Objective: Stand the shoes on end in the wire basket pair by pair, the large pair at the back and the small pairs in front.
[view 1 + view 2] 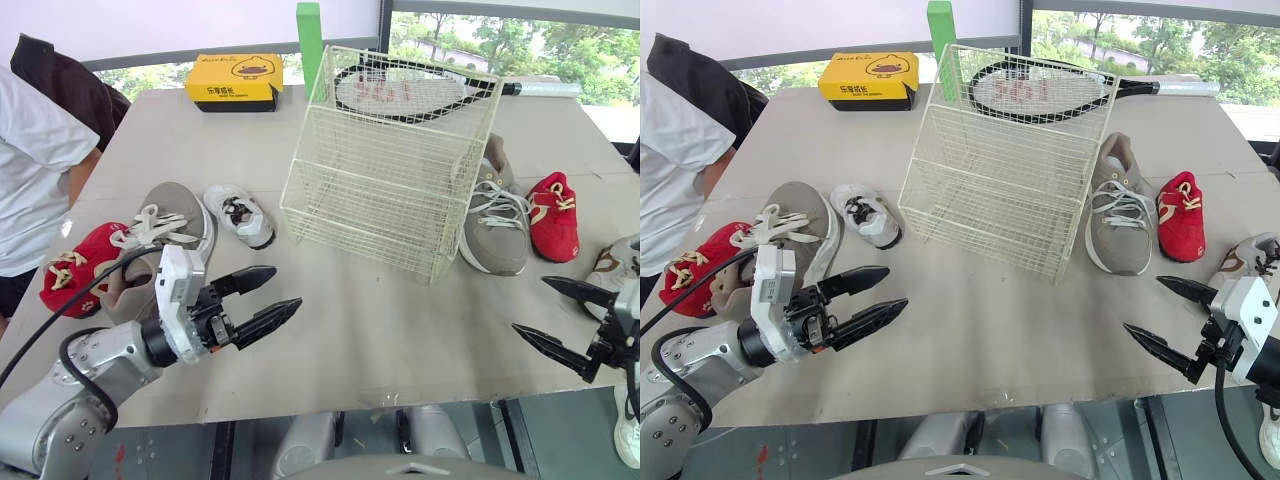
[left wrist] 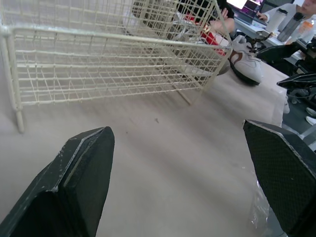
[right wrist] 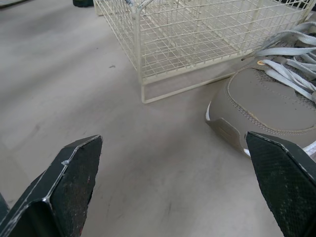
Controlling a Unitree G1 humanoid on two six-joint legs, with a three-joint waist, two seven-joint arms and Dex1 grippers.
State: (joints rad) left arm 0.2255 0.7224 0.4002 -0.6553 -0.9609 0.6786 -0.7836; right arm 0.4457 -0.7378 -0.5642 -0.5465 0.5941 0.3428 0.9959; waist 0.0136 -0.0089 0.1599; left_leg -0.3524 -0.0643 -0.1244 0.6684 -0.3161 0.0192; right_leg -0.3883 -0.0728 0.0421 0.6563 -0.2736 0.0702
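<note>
While both pairs of fingers are spread wide and hold nothing, the left gripper [image 1: 287, 287] hangs over the table [image 1: 400, 320] near its front left. The right gripper [image 1: 530, 305] hangs near the front right, touching no shoe. The basket [image 1: 390, 160] stands empty mid-table, with the left tan shoe [image 1: 180, 215], left red shoe [image 1: 70, 275] and white shoe [image 1: 240, 215] lying to its left, the right tan shoe [image 1: 495, 215] just beside its right wall, and the right red shoe [image 1: 553, 215] and brown-trimmed shoe [image 1: 612, 265] farther right.
</note>
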